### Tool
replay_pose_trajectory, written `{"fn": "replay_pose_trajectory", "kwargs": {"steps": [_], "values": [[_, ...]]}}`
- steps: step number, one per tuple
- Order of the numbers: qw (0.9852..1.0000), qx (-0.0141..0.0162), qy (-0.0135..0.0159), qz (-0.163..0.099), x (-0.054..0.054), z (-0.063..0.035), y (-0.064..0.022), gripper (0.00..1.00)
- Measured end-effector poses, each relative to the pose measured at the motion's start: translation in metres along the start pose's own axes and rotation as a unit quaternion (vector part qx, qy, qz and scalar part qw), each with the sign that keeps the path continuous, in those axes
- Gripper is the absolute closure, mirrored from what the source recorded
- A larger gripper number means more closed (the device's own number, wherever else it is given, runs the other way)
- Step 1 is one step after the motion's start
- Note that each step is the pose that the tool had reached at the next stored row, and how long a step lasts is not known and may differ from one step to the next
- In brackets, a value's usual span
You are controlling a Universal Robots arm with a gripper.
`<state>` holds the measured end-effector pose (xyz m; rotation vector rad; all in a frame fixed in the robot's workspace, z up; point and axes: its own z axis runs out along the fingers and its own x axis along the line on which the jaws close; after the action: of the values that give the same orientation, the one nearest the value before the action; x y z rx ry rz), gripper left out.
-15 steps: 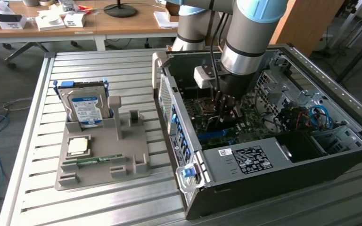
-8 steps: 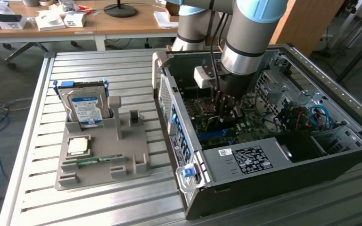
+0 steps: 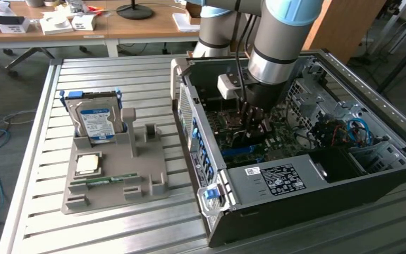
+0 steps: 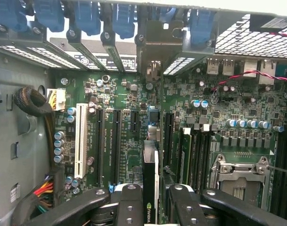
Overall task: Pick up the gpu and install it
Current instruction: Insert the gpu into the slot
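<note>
Now gpu (image 4: 149,174) edge-on in tool (image 4: 154,200): thin, w/ green logo.

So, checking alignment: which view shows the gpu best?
The wrist view: the gpu sits edge-on between the fingers of the gripper, over the motherboard. In the exterior view, it is a brown sliver inside the computer case.

Ribbed bare metal surface (image 3: 118,227), matt grey plastic holder (image 3: 146,174), shiny metal hard drive (image 3: 90,107) with glossy label (image 3: 99,129), matt dark metal computer case (image 3: 316,211), glossy green circuit board (image 4: 134,136), satin black tool (image 4: 155,194), smooth black-edged graphics card (image 4: 150,167).
</note>
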<state>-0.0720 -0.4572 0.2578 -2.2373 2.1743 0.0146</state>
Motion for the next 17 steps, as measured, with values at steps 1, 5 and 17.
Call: {"fn": "replay_pose_trajectory", "kwargs": {"steps": [1,5,17], "values": [[1.0000,-0.0010,0.0000,0.000,0.0000,0.0000,0.0000,0.74],[1.0000,-0.0010,0.0000,0.000,0.0000,0.0000,0.0001,0.74],[1.0000,-0.0010,0.0000,0.002,0.0002,0.0007,-0.0006,0.74]]}}
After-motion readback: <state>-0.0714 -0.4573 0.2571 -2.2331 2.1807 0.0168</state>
